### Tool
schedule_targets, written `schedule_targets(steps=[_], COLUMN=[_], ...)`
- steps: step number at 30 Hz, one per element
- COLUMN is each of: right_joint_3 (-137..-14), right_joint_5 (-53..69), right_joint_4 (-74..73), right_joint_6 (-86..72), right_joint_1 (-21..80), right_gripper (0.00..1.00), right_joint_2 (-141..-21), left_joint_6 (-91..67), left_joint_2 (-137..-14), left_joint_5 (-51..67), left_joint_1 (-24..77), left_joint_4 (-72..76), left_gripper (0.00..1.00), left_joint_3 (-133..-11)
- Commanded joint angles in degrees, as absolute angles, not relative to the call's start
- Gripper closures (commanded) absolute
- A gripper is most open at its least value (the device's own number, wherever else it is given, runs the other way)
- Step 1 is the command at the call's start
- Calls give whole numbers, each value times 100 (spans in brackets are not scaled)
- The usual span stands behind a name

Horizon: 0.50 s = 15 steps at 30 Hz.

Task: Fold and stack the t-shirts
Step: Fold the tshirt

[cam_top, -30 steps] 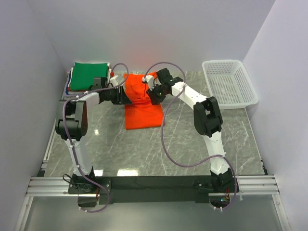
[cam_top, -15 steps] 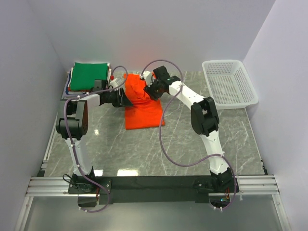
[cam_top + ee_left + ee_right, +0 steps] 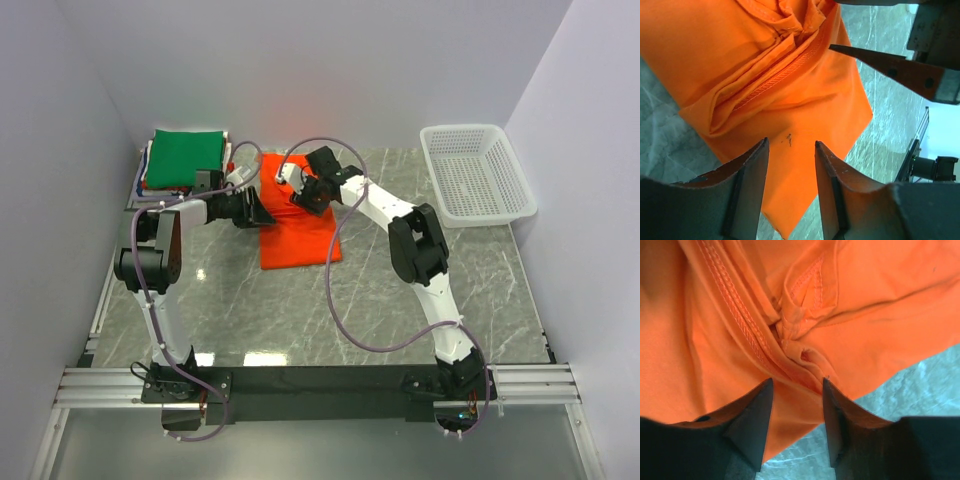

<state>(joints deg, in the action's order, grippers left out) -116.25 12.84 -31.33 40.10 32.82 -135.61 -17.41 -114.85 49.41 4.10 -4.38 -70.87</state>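
Two robot arms reached over an orange t-shirt [image 3: 300, 238] on the grey marble counter [image 3: 420, 300], seen from the overhead camera. The shirt lay folded into a long strip, its far end bunched up. The left gripper [image 3: 258, 208] sat at the strip's left edge and the right gripper [image 3: 298, 190] at the bunched end. A green t-shirt [image 3: 185, 157] topped a pile at the far left corner, and a white basket [image 3: 465, 129] stood well apart at the far right.

From the left wrist camera, the left gripper [image 3: 791, 145] had its jaws spread, with flat orange t-shirt [image 3: 740, 50] showing in the gap (nothing was pinched). A stitched hem ran across rumpled folds beyond, and one tip of the right gripper pointed in from the right, above the orange t-shirt.

From the right wrist camera, the right gripper [image 3: 797, 382] also had its jaws spread, just above a knot of hems and creases in the orange t-shirt [image 3: 880, 300]. A sliver of counter [image 3: 920, 385] showed at lower right.
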Motion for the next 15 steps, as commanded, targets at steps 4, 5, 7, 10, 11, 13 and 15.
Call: schedule_targets(steps=[4,5,7,10,11,13,15], right_joint_3=[-12076,-12102,-12050,-12032,-12076,-12173,-12182], right_joint_5=[1099,1099,1046,862,835,730,607], right_joint_4=[-3059,-3059,-2989,-2979,-2997,-3023,-2997], right_joint_6=[4360,4333,4272,4236,4210,4175,4166], right_joint_1=[3349,3349,3349,3340,3340,3349,3349], right_gripper=[74,78,90,100,100,100,100], right_joint_2=[-13781,-13790,-13781,-13799,-13842,-13878,-13913], left_joint_6=[-1942,-1925,-1925,-1934,-1942,-1942,-1872], left_joint_2=[-11268,-11276,-11346,-11426,-11426,-11408,-11417], left_joint_5=[4721,4659,4466,4272,4237,4123,4087], left_joint_1=[404,404,396,387,378,369,369], left_joint_4=[-316,-351,-413,-562,-562,-589,-632], left_gripper=[53,55,57,60,61,62,62], left_joint_3=[-7014,-7014,-7031,-7075,-7066,-7058,-7075])
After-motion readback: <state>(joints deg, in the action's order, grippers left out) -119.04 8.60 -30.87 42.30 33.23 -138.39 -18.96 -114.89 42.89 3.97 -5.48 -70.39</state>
